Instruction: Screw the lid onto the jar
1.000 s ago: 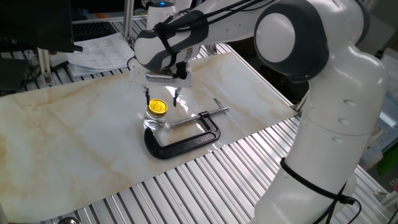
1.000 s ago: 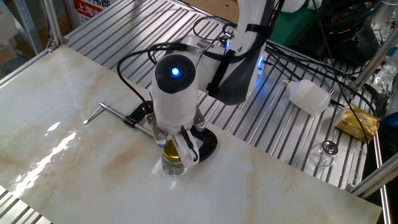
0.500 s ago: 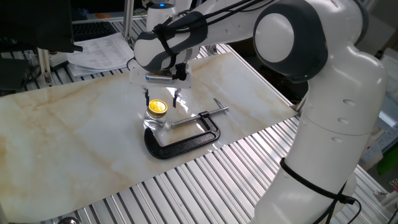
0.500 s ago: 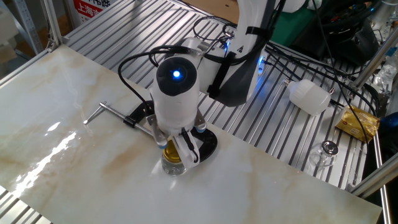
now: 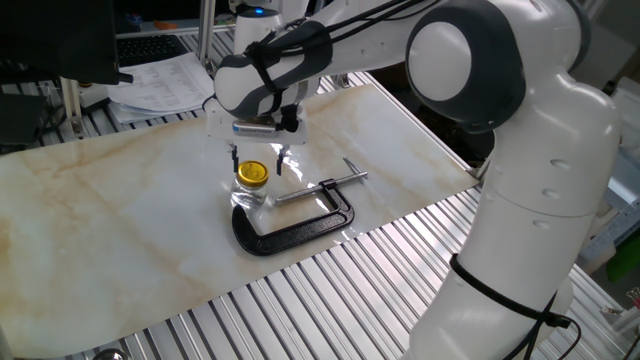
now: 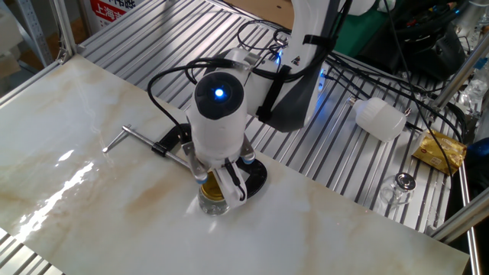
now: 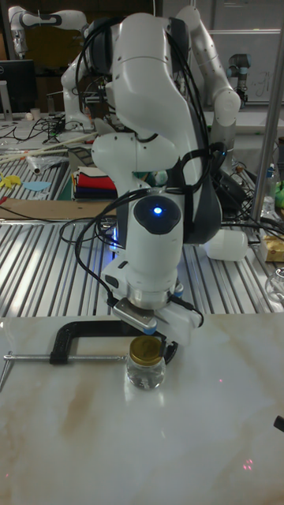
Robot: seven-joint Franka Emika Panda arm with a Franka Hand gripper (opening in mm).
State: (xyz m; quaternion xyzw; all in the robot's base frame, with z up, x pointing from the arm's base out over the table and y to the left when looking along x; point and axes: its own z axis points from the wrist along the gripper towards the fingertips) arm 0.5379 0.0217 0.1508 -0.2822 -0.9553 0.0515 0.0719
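- Lid (image 5: 253, 173) is already on the jar (image 5: 249, 194) mouth, sitting flat as far as I can see; yellow top shows in one fixed view and in the tall view (image 7: 144, 349).
- Jar stands upright on the marble table (image 5: 110, 200), just beside the clamp (image 5: 295, 215), near its screw end; can't tell if they touch.
- My gripper (image 5: 258, 158) hangs just above the lid, fingers spread, one fingertip each side, w/ nothing pinched. One tip overlaps the lid's right edge in the tall view.
- In the other fixed view my wrist covers most of the lid; only a yellow edge and the jar (image 6: 213, 202) glass show below it.
- Done, by my read: lid placed on the mouth, prob. seated on the thread.
- Can't tell how tight it is: no thread visible, no gap visible under the cap, too small to judge.
- Left, by my read: if not tight, come down, close on the rim, turn, let go, repeat.
- Risk: jar isn't held by anything I can see, so it may spin w/ the lid.
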